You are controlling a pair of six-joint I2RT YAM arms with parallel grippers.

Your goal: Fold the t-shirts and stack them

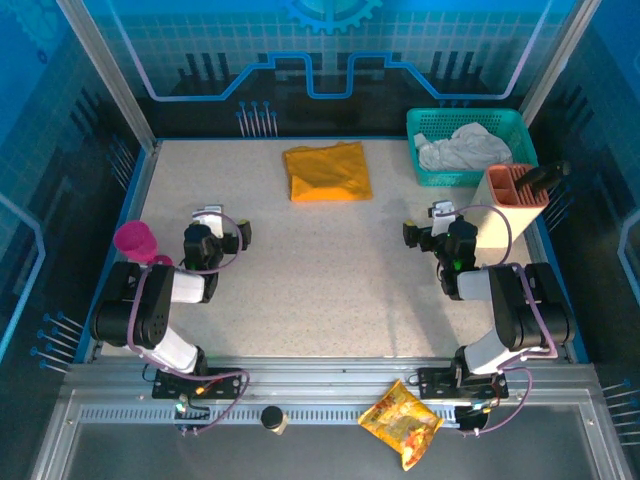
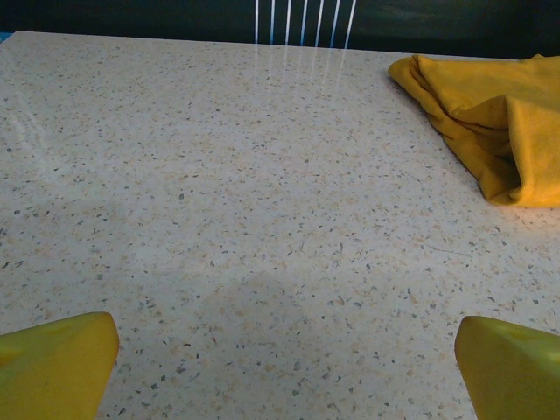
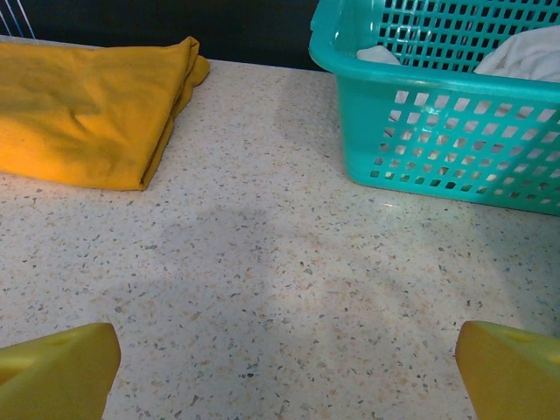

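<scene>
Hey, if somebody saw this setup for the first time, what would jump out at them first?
Probably the folded orange-yellow t-shirt lying at the far middle of the table, and the teal basket in the far right corner with pale cloth heaped in it. After that, the pink cup at the left edge and the shiny snack packet on the near metal frame.

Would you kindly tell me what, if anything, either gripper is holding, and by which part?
Nothing is held: the left gripper and right gripper both stand open and empty, and the folded t-shirt lies apart from both.
</scene>
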